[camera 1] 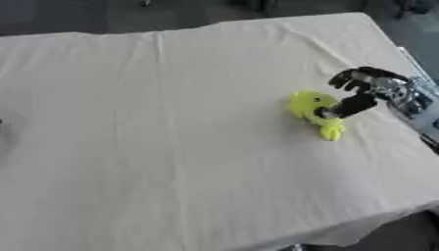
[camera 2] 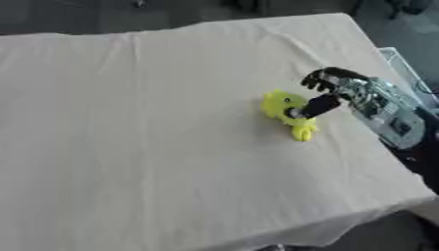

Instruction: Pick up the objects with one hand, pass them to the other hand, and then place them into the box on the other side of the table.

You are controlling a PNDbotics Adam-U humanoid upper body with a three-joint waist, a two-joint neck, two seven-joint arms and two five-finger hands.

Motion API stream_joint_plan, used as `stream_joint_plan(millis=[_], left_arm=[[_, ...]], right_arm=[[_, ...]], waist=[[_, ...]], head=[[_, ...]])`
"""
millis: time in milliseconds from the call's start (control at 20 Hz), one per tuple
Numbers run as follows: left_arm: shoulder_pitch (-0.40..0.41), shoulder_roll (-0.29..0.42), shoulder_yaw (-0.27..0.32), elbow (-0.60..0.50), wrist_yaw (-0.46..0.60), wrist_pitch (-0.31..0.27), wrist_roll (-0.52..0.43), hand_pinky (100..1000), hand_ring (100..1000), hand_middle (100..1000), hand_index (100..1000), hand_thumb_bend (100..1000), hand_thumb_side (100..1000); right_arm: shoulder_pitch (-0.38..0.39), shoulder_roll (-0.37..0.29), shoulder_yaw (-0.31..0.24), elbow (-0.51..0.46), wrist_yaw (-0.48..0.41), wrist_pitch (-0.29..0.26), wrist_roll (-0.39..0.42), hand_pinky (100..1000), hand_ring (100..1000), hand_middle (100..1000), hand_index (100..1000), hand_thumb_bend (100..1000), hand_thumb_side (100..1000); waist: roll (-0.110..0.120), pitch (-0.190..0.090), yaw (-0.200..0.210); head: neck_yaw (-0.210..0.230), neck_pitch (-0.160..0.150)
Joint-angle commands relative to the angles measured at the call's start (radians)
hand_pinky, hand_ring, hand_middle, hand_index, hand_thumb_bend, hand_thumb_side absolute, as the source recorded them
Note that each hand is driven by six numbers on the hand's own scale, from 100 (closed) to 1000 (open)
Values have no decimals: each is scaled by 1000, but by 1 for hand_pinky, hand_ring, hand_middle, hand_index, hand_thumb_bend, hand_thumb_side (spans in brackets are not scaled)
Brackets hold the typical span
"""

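cream tablecloth | right robot hand thumb on yellow toy, fingers curled above | toy shape unclear

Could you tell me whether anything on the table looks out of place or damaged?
Nothing stands out. The yellow toy lies on the cloth-covered table beside the right hand, apparently intact; the cloth shows only ordinary creases.

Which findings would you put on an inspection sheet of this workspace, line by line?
Surface: table under a cream cloth, creased.
Job's things: one yellow toy lying on the cloth near the right edge; no box clearly seen.
Clutter: nothing seen.
Grippers: right robot hand at the yellow toy, thumb touching it, fingers curled above; whether it grips is unclear. Left robot hand not in view.
Cables: nothing seen.
Surroundings: dark floor beyond the far edge; a clear rim beside the table's right side.
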State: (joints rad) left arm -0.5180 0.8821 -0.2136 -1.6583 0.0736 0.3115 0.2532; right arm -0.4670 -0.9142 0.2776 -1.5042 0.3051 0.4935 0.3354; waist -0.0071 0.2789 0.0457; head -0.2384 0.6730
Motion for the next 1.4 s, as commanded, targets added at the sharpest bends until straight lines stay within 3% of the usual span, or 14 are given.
stream_joint_plan(millis=[50, 300, 450, 600, 1000, 1400], left_arm=[[-9, 27, 9, -8, -5, -2, 7, 896, 741, 835, 827, 100, 731], [-6, 24, 7, -9, -3, -1, 7, 895, 740, 834, 825, 100, 732], [-4, 25, 6, -8, -6, -1, 5, 895, 741, 834, 824, 100, 730], [-2, 25, 6, -6, -6, 0, 4, 895, 740, 833, 822, 100, 732], [0, 23, 5, -5, -8, -2, 4, 891, 737, 829, 813, 100, 726], [-1, 25, 2, -4, -9, -3, 3, 890, 735, 826, 808, 100, 723]], right_arm=[[-7, -19, -17, 14, 24, -4, -1, 887, 895, 838, 880, 459, 339], [-22, -5, -7, 19, 52, -9, 11, 881, 882, 824, 872, 456, 338], [-27, -3, -4, 16, 64, -17, 27, 876, 855, 748, 835, 444, 310], [-31, -2, -4, 14, 61, -22, 42, 860, 808, 637, 775, 412, 180], [-45, 4, -4, 21, -12, 3, 42, 822, 700, 530, 700, 438, 298], [-55, 4, -24, 9, -108, 10, -22, 785, 624, 462, 614, 411, 202]], waist=[[4, -13, -1], [7, -13, 0], [7, -13, 1], [7, -13, 2], [8, -11, 4], [6, -13, 4]], head=[[8, -19], [8, -25], [8, -22], [7, -22], [9, -19], [13, -16]])
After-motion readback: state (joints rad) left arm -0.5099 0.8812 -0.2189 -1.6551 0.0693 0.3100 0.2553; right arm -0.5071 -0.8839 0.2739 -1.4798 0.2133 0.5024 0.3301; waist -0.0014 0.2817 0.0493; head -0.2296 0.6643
